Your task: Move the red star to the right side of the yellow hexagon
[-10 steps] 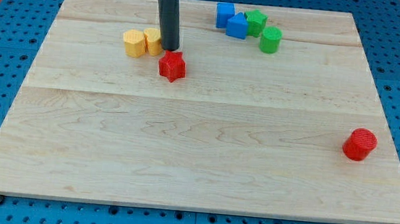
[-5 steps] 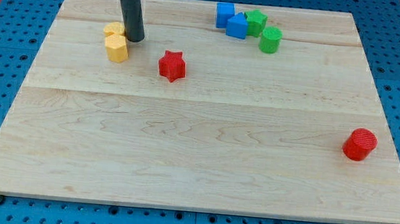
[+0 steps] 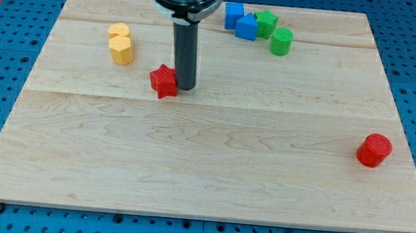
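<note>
The red star (image 3: 163, 81) lies on the wooden board, left of centre. My tip (image 3: 185, 89) touches the star's right side. The yellow hexagon (image 3: 122, 50) sits up and to the left of the star, with a gap between them. A second yellow block (image 3: 118, 31) touches the hexagon from above; its shape is unclear.
Two blue blocks (image 3: 234, 15) (image 3: 247, 27) and two green blocks (image 3: 266, 22) (image 3: 281, 41) cluster at the view's top, right of centre. A red cylinder (image 3: 374, 150) stands near the board's right edge. The board (image 3: 203, 169) rests on a blue pegboard.
My tip pushed the two yellow blocks left, then swung to the star's right side. The star has shifted left and slightly down.
</note>
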You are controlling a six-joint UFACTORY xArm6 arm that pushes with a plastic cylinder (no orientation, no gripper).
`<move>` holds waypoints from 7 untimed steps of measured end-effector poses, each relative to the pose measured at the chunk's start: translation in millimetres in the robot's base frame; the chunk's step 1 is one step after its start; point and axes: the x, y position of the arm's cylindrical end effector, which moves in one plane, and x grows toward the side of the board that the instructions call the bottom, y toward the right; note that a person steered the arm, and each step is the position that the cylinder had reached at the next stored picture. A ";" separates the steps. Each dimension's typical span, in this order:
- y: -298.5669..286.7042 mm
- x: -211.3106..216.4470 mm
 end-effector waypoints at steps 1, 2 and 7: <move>15.4 7.4; 11.1 28.6; -59.7 13.6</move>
